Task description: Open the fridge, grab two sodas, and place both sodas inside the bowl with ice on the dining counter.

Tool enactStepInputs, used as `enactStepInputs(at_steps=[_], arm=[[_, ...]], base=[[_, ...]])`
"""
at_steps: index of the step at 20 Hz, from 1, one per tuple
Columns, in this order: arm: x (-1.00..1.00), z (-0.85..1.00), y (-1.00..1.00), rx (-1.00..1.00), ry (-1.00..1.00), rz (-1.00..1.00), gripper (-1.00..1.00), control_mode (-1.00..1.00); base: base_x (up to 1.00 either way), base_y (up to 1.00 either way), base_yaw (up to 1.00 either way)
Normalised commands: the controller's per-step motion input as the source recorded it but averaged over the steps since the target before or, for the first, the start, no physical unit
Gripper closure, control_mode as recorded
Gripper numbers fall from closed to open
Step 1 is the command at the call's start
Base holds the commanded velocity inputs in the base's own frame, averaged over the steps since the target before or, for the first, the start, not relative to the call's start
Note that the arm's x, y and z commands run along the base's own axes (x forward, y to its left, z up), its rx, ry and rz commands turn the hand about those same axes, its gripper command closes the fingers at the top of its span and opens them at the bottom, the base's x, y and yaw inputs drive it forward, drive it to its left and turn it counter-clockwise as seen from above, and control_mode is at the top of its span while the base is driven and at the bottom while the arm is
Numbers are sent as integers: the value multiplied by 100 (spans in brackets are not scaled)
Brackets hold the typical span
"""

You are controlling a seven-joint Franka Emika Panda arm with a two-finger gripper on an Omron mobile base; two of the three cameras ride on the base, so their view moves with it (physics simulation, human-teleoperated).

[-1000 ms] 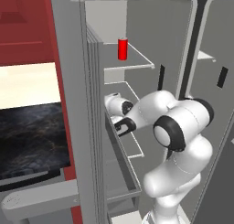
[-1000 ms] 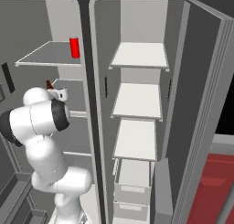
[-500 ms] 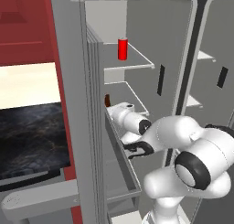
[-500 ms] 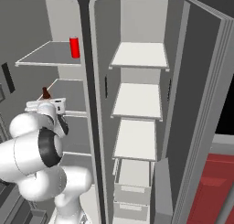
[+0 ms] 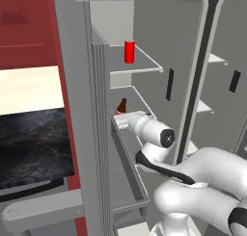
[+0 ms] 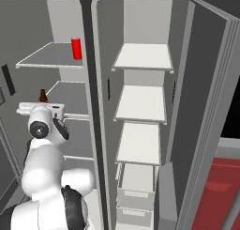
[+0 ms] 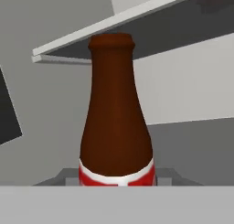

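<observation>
Over the last second the arm had swung down and drawn back in the open fridge (image 5: pixel 144 32), bringing the brown soda bottle (image 7: pixel 116 122) along in its hand. In the hand view the bottle stood upright, close and centred. The first grab was already made.

To the left the door bins (image 5: pixel 126 172) ran close beside the arm. The shelf above (image 6: pixel 49 55), carrying the red can (image 6: pixel 76 48), hung low over the bottle. The way out lay back toward the robot.
</observation>
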Motion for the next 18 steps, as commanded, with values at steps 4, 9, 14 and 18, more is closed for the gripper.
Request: enactStepInputs(at_steps=[4,9,14,18], arm=[[-54,83,-24,0,30,-8,100,-100],[-49,64,-18,0,30,-8,100,-100],[-50,27,-4,0,27,-6,100,-100],[-87,0,-26,0,10,-1,100,-100]], base=[[0,0,0],[0,0,0],[0,0,0],[0,0,0]])
